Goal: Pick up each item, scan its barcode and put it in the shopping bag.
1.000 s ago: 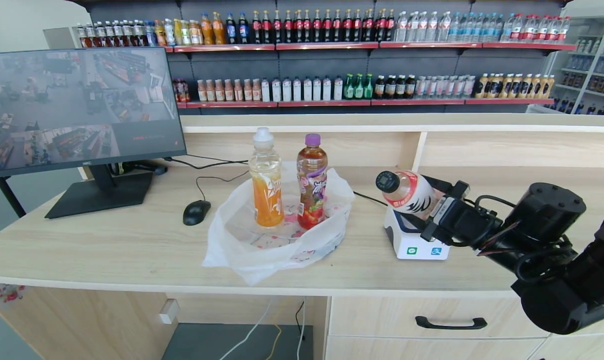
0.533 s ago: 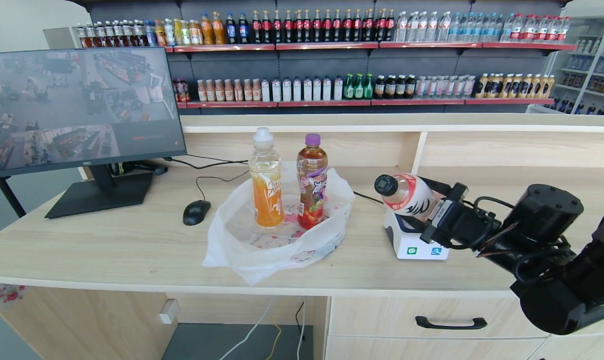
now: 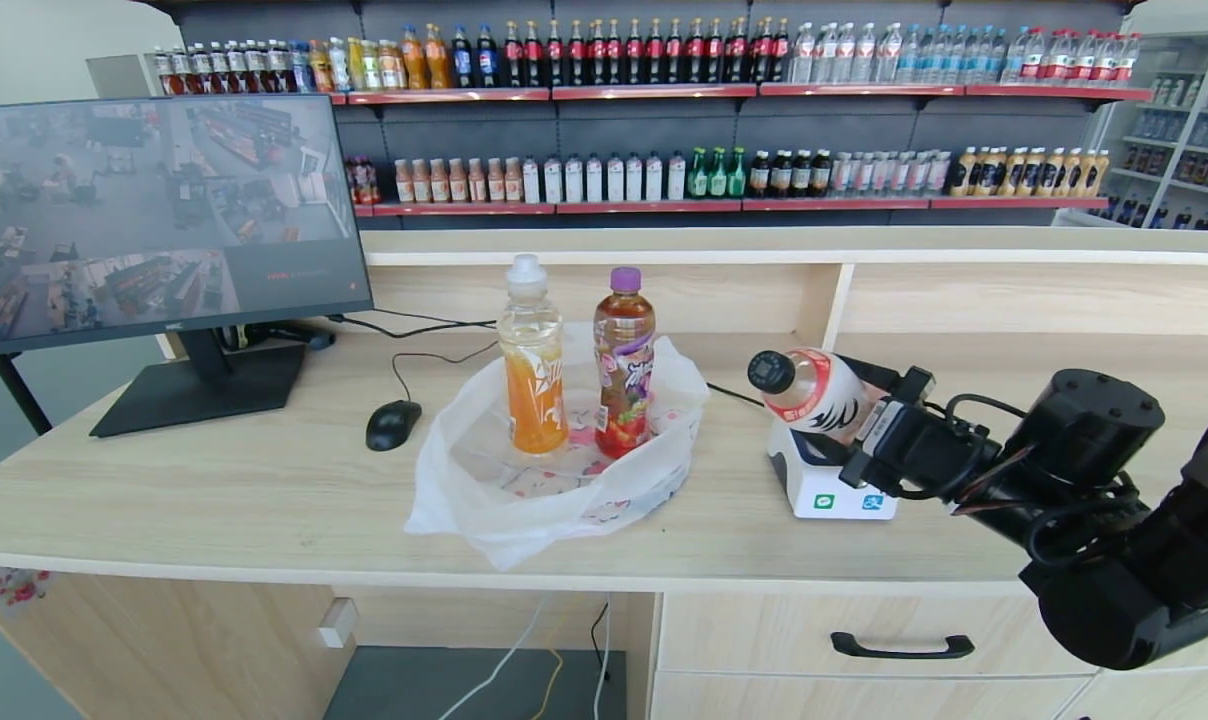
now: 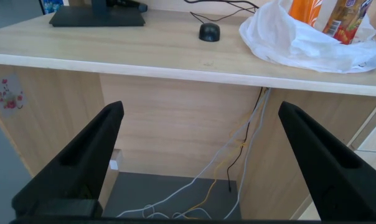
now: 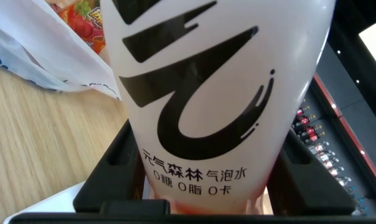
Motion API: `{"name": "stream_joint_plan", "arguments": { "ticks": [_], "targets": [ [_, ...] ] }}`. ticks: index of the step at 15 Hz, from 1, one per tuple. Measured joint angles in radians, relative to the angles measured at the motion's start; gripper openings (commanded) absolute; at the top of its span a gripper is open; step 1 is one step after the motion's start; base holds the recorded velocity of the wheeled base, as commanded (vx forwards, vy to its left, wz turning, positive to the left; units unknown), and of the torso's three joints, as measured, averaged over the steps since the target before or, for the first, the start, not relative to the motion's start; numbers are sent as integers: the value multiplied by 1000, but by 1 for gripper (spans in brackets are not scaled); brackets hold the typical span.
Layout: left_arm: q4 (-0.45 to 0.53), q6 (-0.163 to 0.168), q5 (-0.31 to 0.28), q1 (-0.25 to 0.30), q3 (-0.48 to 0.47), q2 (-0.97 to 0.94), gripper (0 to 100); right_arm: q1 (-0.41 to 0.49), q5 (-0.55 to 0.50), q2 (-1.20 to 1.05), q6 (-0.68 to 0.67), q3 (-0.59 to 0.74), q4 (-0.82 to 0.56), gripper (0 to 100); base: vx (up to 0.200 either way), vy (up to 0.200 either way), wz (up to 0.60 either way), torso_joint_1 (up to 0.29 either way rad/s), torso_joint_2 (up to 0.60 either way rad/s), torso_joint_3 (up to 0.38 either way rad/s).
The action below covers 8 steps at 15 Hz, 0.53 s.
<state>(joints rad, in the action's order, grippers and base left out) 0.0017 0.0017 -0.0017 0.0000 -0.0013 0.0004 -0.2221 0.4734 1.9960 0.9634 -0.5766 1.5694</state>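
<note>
A white bottle (image 3: 814,390) with black brush marks, a red band and a black cap lies tilted in my right gripper (image 3: 869,415), shut on it, just above the white barcode scanner (image 3: 824,480). In the right wrist view the same white bottle (image 5: 206,93) sits between the black fingers (image 5: 110,171). The white shopping bag (image 3: 554,465) lies open on the counter (image 3: 214,500), with an orange-drink bottle (image 3: 532,360) and a purple-capped bottle (image 3: 623,365) standing in it. My left gripper (image 4: 200,162) hangs open below the counter's front edge, away from the shopping bag (image 4: 306,40).
A monitor (image 3: 159,220) on its stand and a black mouse (image 3: 392,424) with cables occupy the counter's left. A raised back ledge (image 3: 794,255) runs behind. Drawers with a black handle (image 3: 901,647) sit below. Cables (image 4: 238,155) hang under the counter.
The right gripper has shifted the white bottle slightly left and lower over the scanner. Nothing else has moved.
</note>
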Motion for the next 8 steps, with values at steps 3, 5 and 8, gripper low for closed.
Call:
{"name": "stream_joint_plan", "arguments": {
  "ticks": [3,5,8],
  "targets": [
    [0,0,0,0,0,0,100,-10,-8,-33,-60,-12,0,0,0,0,0,0,0,0],
    [0,0,0,0,0,0,100,-30,-77,-74,-163,-16,1,0,0,0,0,0,0,0],
    [0,0,0,0,0,0,100,-107,-216,-124,-300,-18,0,0,0,0,0,0,0,0]
  ]
}}
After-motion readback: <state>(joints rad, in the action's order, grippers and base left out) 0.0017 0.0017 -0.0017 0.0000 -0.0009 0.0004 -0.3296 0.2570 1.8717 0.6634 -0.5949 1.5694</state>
